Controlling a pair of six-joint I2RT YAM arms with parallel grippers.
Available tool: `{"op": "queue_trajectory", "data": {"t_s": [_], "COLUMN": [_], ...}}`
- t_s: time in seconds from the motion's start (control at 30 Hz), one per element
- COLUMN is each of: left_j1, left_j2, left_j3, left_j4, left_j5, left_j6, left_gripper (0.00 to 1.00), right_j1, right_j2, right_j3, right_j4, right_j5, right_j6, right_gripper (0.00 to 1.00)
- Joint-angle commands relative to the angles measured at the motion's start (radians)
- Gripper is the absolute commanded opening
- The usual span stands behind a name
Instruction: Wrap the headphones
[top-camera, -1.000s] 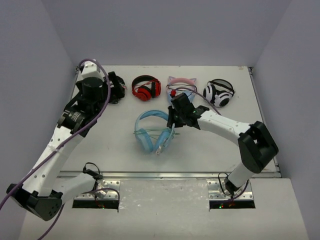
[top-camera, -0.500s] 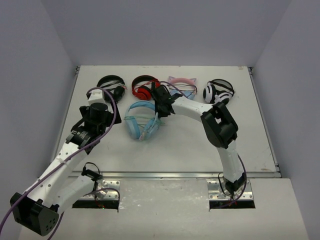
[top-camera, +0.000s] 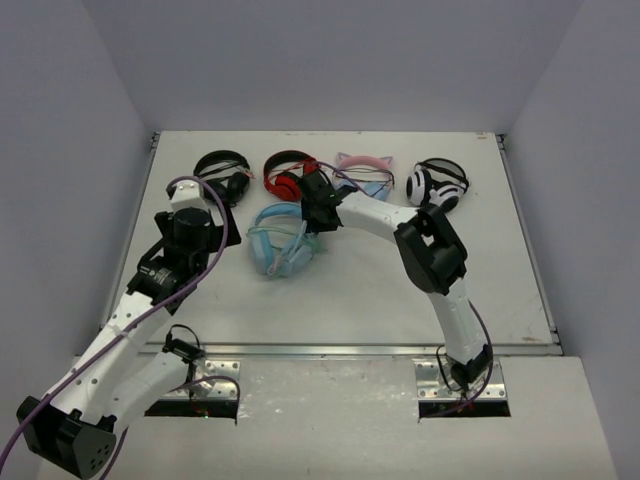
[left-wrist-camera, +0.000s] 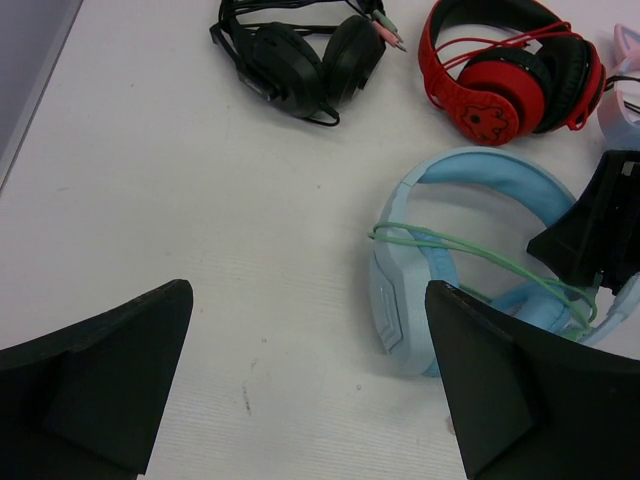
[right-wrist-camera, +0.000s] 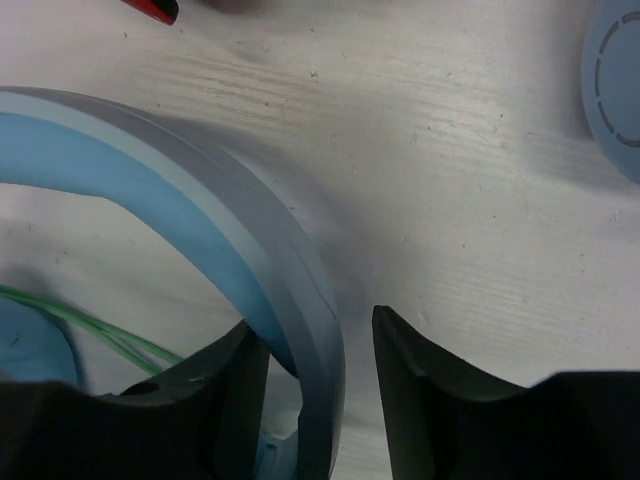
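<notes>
Loosely straddling the headphones (left-wrist-camera: 480, 180).
Headband (right-wrist-camera: 200, 200) far, cups (top-camera: 272, 258) near, long axis front-to-back; my right gripper (right-wrist-camera: 310, 335) sits narrow around the band, slightly gapped; left gripper (left-wrist-camera: 308, 290) spread wide.

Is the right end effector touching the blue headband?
Cannot tell. Right wrist view: the right end effector straddles the headband, gap at one finger, overlap at the other.

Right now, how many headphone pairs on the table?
5: black pair, red pair, cat-ear pair, white-black pair in the far row; blue headphones nearer. None seems hidden.
</notes>
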Motion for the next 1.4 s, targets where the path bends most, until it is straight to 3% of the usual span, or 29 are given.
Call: {"op": "queue_trajectory", "data": {"t_s": [0.0, 0.07, 0.13, 0.2, 0.83, 0.93, 1.07, 1.17, 1.37], "left_j1": [0.009, 0.009, 0.009, 0.009, 0.009, 0.013, 0.042, 0.068, 0.117], "left_j2": [-0.022, -0.022, -0.023, -0.026, -0.022, -0.017, 0.006, -0.006, -0.048], "left_j3": [-0.003, -0.004, -0.006, -0.006, -0.009, -0.003, 0.011, 0.02, 0.043], "left_j4": [0.043, 0.042, 0.042, 0.042, 0.037, 0.027, 0.011, -0.007, -0.061], "left_j5": [-0.01, -0.002, -0.002, -0.004, -0.014, -0.054, -0.057, -0.097, -0.25], "left_j6": [0.003, 0.002, 0.003, 0.003, -0.001, -0.015, -0.037, -0.066, -0.149], "left_gripper": [1.0, 1.0, 1.0, 1.0, 1.0, 1.0, 1.0, 1.0, 1.0], "right_j1": [0.013, 0.014, 0.014, 0.013, -0.058, -0.058, -0.069, -0.085, -0.088], "right_j2": [0.011, 0.01, 0.011, 0.004, -0.1, -0.143, -0.191, -0.194, -0.37], "right_j3": [0.07, 0.09, 0.108, 0.135, 0.208, 0.216, 0.246, 0.29, 0.167], "right_j4": [0.008, 0.002, -0.013, -0.03, -0.123, -0.128, -0.15, -0.206, -0.257], "right_j5": [0.02, 0.01, -0.007, -0.014, -0.109, -0.135, -0.165, -0.172, -0.133], "right_j6": [-0.052, -0.066, -0.08, -0.089, -0.149, -0.158, -0.187, -0.206, -0.299], "right_gripper": [0.47, 0.55, 0.74, 0.8, 0.84, 0.99, 0.99, 0.99, 0.99]}}
